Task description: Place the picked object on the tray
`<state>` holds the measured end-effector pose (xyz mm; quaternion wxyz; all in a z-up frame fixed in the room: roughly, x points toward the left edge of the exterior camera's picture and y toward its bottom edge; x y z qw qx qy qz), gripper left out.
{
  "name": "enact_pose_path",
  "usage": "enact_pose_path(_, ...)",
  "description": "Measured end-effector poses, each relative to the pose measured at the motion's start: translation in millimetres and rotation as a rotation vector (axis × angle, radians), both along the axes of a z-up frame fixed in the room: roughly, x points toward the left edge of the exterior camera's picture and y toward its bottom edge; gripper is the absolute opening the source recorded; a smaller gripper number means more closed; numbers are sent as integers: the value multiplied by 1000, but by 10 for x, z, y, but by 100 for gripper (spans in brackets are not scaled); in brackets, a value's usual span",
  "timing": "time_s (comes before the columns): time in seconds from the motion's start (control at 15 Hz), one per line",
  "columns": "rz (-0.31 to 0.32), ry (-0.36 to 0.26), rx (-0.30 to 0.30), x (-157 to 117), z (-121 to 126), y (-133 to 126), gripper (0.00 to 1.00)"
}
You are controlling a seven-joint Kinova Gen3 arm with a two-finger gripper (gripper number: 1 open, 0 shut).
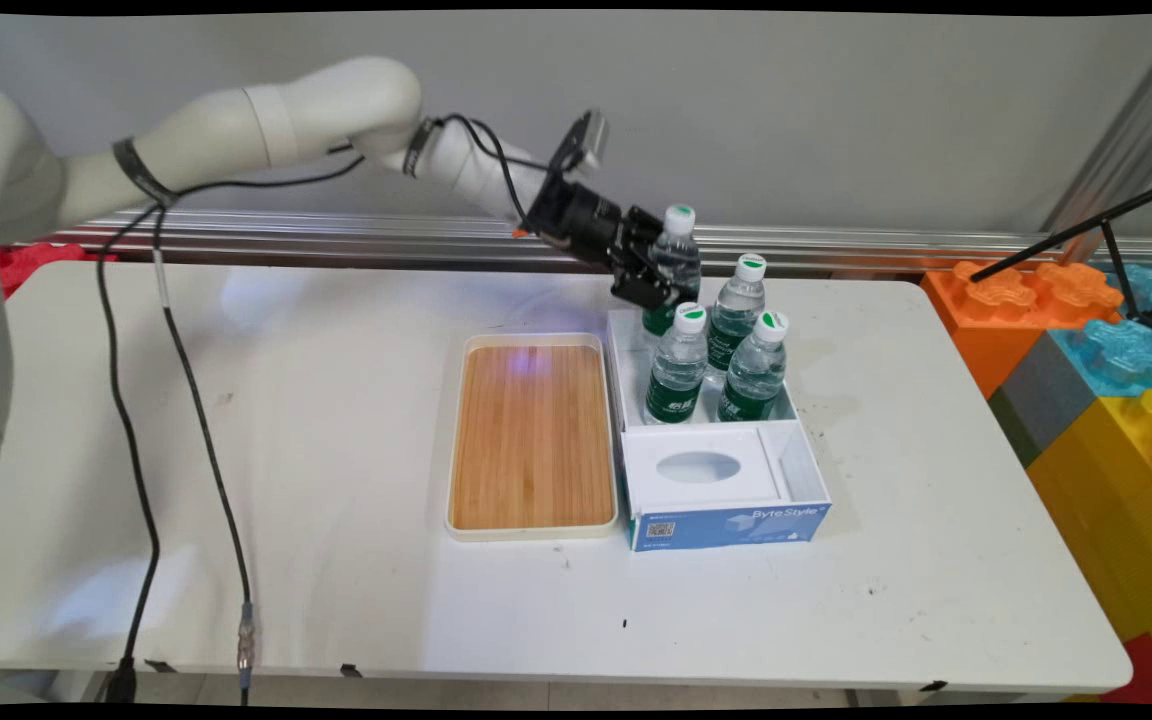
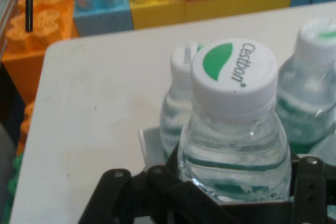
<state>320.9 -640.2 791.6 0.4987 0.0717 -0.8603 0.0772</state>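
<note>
Clear plastic fills my hand view: a water bottle [image 2: 231, 129] with a white, green-marked cap sits between the gripper's [image 1: 658, 272] fingers, which look closed around its body below the shoulder. I judge the grip is that low because the body gives a broader hold. The bottle appears raised above its neighbours, over the far corner of the white box [image 1: 806, 470]. Just below and beside the gripper stand three more bottles [image 1: 678, 365], packed upright in that box. Well off to the gripper's near side lies a bamboo tray [image 1: 533, 435]. Off to the right, coloured blocks [image 1: 1096, 340] edge the table [image 1: 336, 600].
</note>
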Motion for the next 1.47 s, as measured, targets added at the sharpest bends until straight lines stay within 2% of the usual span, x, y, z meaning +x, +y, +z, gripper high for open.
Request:
enact_pose_path(0.2, 13, 9, 4, 53, 331, 91, 0)
enact_pose_path(0.47, 56, -22, 2, 255, 734, 282, 0)
enact_pose_path(0.67, 94, -69, 9, 505, 834, 475, 0)
enact_pose_path(1.0, 118, -119, 7, 740, 735, 651, 0)
enact_pose_path(1.47, 132, -172, 25, 927, 212, 686, 0)
